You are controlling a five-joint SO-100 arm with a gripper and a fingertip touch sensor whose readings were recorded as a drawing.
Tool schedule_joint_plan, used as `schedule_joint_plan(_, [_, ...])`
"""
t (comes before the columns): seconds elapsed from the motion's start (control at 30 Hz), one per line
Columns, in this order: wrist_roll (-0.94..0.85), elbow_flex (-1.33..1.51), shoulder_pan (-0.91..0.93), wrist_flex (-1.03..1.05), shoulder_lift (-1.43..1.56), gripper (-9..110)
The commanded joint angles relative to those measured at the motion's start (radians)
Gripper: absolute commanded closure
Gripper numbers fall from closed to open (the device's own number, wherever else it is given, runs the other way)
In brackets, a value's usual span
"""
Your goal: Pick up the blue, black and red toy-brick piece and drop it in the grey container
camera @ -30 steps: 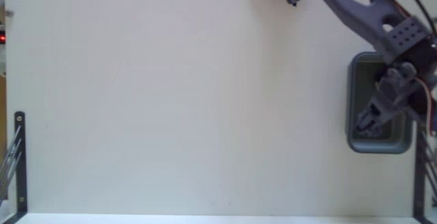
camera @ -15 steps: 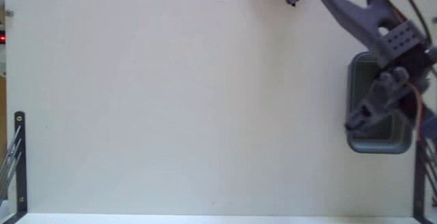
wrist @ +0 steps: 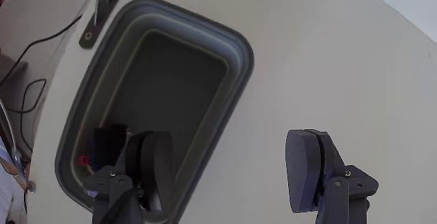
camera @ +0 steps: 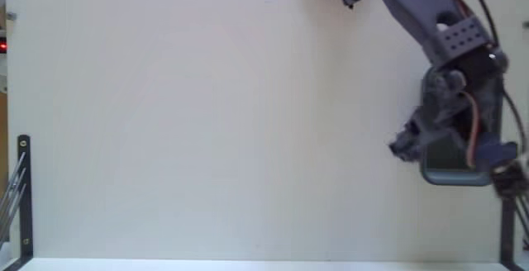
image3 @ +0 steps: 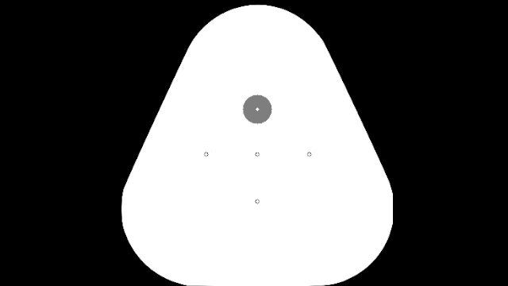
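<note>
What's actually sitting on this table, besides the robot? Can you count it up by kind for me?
Grey container: 1
Toy-brick piece, lying inside the container: 1
Black metal brackets at the table edge: 2, the right one partly hidden
Total: 4

In the fixed view the arm (camera: 438, 31) covers most of the grey container (camera: 450, 177), leaving the container's lower rim and part of its floor visible; the rest of the inside of the container is hidden. The gripper (camera: 402, 145), at the container's left rim, is motion-blurred, so its finger positions cannot be read there. In the wrist view the toy-brick piece (wrist: 102, 149) lies inside the container, partly hidden behind one gripper finger (wrist: 153, 166); its blue part cannot be made out. The container's lower corner is cut off by the frame edge.
</note>
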Motion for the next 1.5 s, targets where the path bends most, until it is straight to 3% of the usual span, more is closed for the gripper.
schedule_joint_plan(0.0, [0.003, 0.029, 0.028, 0.016, 0.119, -9])
schedule_joint_plan(1.47, [0.003, 0.556, 0.433, 0.019, 0.650, -9])
